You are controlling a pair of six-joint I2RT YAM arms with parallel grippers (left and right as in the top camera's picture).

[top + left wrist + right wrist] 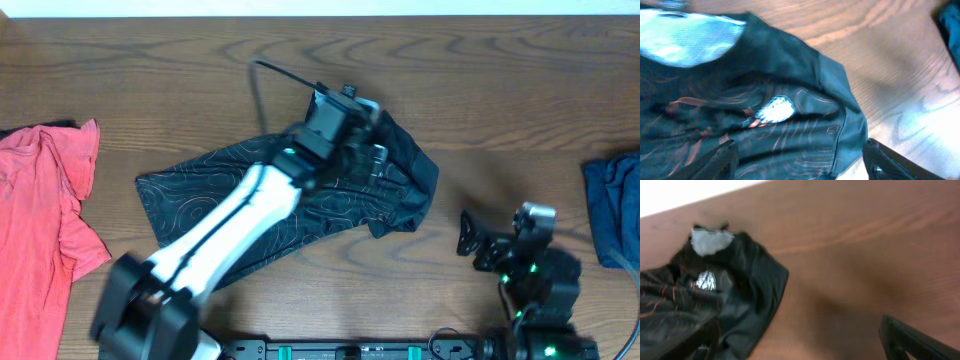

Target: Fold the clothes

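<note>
Left hand [800, 150] is wide open over the bunched collar end of the jersey [190, 195], so grabbing there could pinch extra layers and mess up the fold.

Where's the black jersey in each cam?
Overhead: jersey at centre, partly under the left arm.
Left wrist: jersey fills the left and middle.
Right wrist: jersey at lower left.
Shared landmark: its rounded right edge against the table, seen in all three.
</note>
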